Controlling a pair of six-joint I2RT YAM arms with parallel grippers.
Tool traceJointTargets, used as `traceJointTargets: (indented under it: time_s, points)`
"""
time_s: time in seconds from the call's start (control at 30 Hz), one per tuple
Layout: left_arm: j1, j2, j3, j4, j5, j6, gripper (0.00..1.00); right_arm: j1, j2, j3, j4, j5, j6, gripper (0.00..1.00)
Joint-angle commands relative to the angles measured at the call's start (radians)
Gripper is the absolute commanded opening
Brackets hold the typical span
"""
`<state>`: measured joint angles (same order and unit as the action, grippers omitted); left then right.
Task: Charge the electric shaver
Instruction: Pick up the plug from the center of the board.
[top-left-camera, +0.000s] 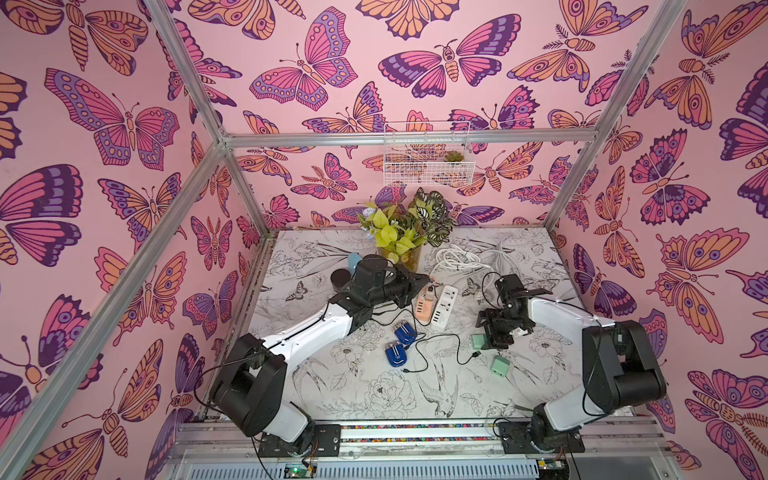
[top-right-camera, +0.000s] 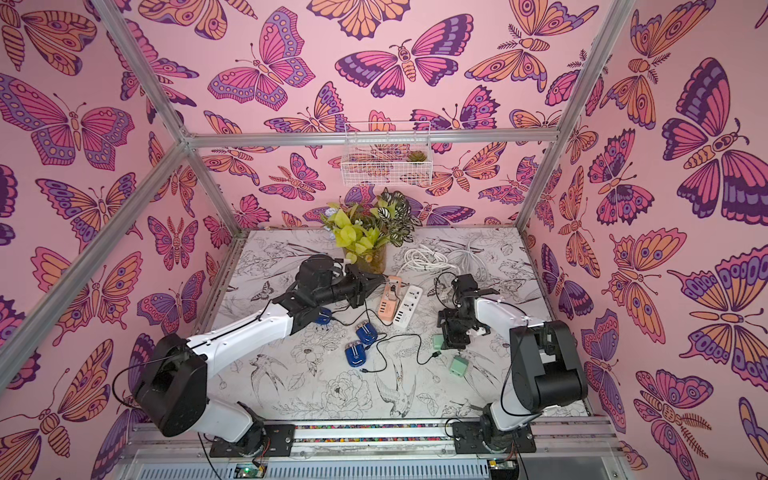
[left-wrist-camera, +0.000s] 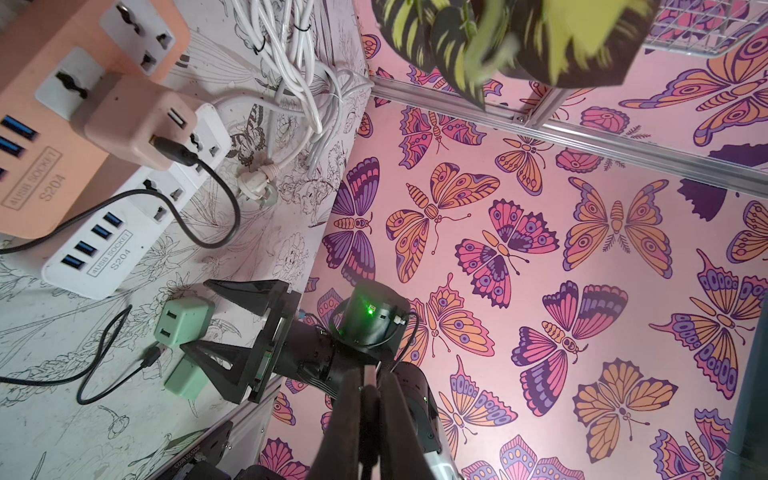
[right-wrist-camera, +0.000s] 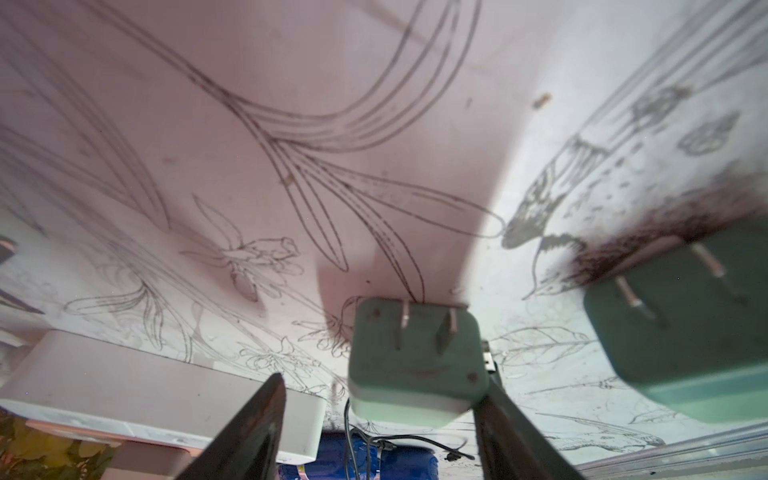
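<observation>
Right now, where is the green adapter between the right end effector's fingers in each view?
Top view: green adapter right of centre, partly hidden.
Top view: green adapter again right of centre.
Left wrist: lower left.
Right wrist: bottom centre.
Landmark: second green adapter beside it everywhere.

The worktop is white, printed with line-drawn flowers and birds. At its far edge stands a vase of leafy plants, with coiled white cords beside it. Near the centre an orange power strip and a white power strip lie side by side. Nearer the front edge lie two blue shavers, a loose black cable and, toward the right edge, two green USB chargers.
</observation>
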<state>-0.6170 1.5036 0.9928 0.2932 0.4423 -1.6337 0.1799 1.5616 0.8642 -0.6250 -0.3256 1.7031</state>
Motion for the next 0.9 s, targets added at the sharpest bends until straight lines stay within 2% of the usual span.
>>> traceJointTargets:
  time_s: [0.0, 0.43, 0.53, 0.77, 0.83, 0.87]
  points:
    - [0.009, -0.025, -0.022, 0.014, 0.013, 0.019, 0.00, -0.008, 0.003, -0.016, 0.018, 0.015, 0.019, 0.68]
    - [0.007, -0.008, -0.006, 0.015, 0.009, 0.021, 0.00, -0.012, 0.070, -0.047, 0.039, 0.020, -0.024, 0.59]
    - [0.007, -0.011, -0.009, 0.015, 0.007, 0.020, 0.00, -0.013, 0.071, -0.047, 0.034, 0.027, -0.047, 0.48]
    - [0.007, -0.017, -0.008, 0.012, 0.004, 0.018, 0.00, -0.014, -0.013, 0.036, -0.017, 0.015, -0.153, 0.08]
    - [0.008, -0.016, -0.004, 0.012, 0.002, 0.019, 0.00, -0.013, -0.067, 0.086, -0.034, -0.001, -0.185, 0.00]
    - [0.008, -0.014, -0.001, 0.011, 0.002, 0.020, 0.00, -0.013, -0.102, 0.108, -0.030, -0.010, -0.197, 0.00]
